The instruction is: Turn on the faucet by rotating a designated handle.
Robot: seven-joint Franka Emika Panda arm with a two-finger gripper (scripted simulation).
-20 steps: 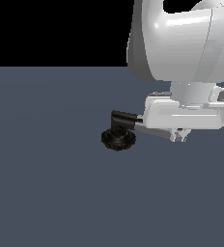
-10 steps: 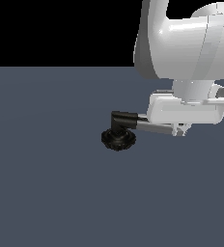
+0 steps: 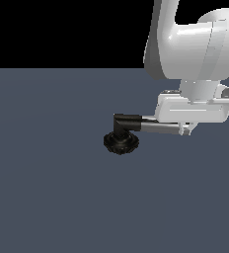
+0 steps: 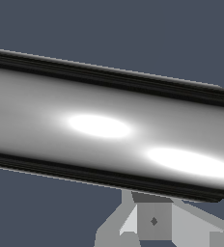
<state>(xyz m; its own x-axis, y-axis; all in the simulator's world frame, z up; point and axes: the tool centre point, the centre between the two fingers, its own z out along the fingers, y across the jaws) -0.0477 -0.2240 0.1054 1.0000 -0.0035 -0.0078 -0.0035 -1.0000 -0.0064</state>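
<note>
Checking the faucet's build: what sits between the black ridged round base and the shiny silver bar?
In the exterior view, a black elbow joint links the black ridged round base to the shiny silver cylindrical handle.

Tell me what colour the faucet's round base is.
Black. The ridged base shows best in the exterior view, below the black elbow.

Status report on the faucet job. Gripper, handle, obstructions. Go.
Gripper low over the handle, jaw state not visible. Handle fills the wrist view, runs level from the black elbow toward the exterior view's right. Nothing else near the faucet.
</note>
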